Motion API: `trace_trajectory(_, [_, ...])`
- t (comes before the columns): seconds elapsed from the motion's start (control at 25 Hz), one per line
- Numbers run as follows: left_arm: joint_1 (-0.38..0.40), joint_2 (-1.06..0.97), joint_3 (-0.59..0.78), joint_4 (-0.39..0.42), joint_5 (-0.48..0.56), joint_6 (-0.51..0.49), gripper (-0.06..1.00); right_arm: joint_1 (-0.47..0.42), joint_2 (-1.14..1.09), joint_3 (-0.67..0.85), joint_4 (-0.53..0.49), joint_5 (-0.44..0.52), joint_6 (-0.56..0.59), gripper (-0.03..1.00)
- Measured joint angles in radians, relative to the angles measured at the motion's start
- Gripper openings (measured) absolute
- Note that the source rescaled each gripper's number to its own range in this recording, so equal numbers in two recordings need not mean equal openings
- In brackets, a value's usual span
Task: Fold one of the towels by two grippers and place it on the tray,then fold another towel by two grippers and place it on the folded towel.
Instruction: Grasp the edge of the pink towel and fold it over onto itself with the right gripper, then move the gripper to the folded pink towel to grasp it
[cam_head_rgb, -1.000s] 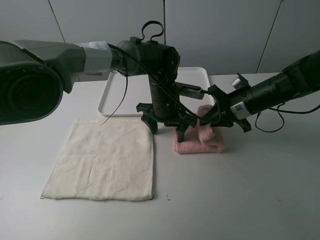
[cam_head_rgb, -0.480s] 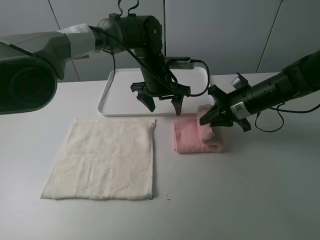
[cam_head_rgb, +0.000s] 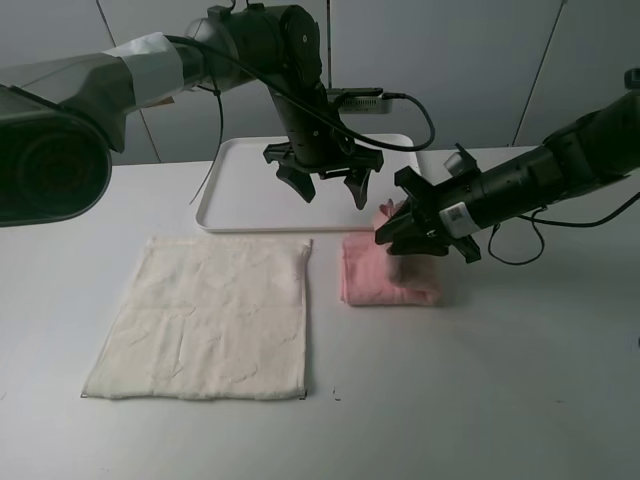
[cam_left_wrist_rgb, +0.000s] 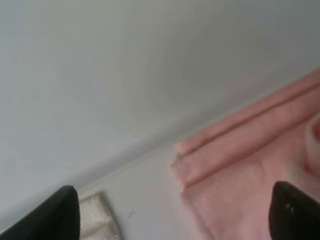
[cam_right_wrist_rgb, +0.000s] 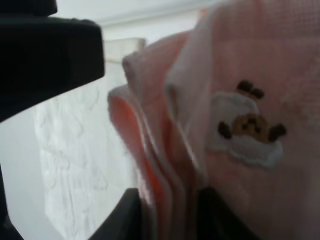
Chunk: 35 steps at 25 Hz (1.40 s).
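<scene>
The pale pink towel (cam_head_rgb: 385, 278) lies folded on the table just in front of the tray's right corner. My right gripper (cam_head_rgb: 398, 232) is at its right end, where a loose fold stands up against the fingers. In the right wrist view the pink folds (cam_right_wrist_rgb: 165, 130) with a bear patch fill the space beside one black finger (cam_right_wrist_rgb: 50, 50); whether the jaws still pinch them is unclear. My left gripper (cam_head_rgb: 328, 186) hangs open and empty over the white tray (cam_head_rgb: 240, 195), its fingertips (cam_left_wrist_rgb: 55, 215) wide apart. The cream towel (cam_head_rgb: 210, 315) lies flat at the left.
The tray's front rim (cam_left_wrist_rgb: 150, 155) runs close behind the pink towel (cam_left_wrist_rgb: 250, 175), and a corner of the cream towel (cam_left_wrist_rgb: 97, 220) shows beside it. Both dark arms cross above the tray and the table's right half.
My left gripper has lifted off the pink towel and drawn back over the tray. The right gripper has pushed left, carrying the towel's right end over and nudging the towel leftward.
</scene>
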<state>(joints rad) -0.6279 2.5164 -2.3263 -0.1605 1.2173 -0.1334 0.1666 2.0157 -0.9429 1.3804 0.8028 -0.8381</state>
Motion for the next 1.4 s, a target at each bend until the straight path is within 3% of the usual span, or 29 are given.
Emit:
trace_trajectory(0.12, [0.0, 0.0, 0.0, 0.008, 0.0, 0.005, 0.98, 0.021, 0.0, 0.0, 0.017, -0.027, -0.006, 0.32])
trace_trajectory(0.44, [0.014, 0.0, 0.0, 0.008, 0.0, 0.025, 0.98, 0.021, 0.0, 0.0, 0.017, -0.029, -0.01, 0.72])
trace_trajectory(0.72, [0.036, 0.0, 0.0, 0.006, 0.0, 0.034, 0.98, 0.017, -0.04, -0.024, -0.023, -0.022, -0.005, 0.72])
trace_trajectory(1.08, [0.038, 0.0, 0.0, 0.002, 0.0, 0.053, 0.98, -0.159, -0.076, -0.031, -0.175, 0.012, 0.072, 0.72])
trace_trajectory(1.4, [0.038, 0.0, 0.0, -0.043, 0.0, 0.063, 0.98, -0.181, -0.076, -0.031, -0.246, 0.01, 0.083, 0.72])
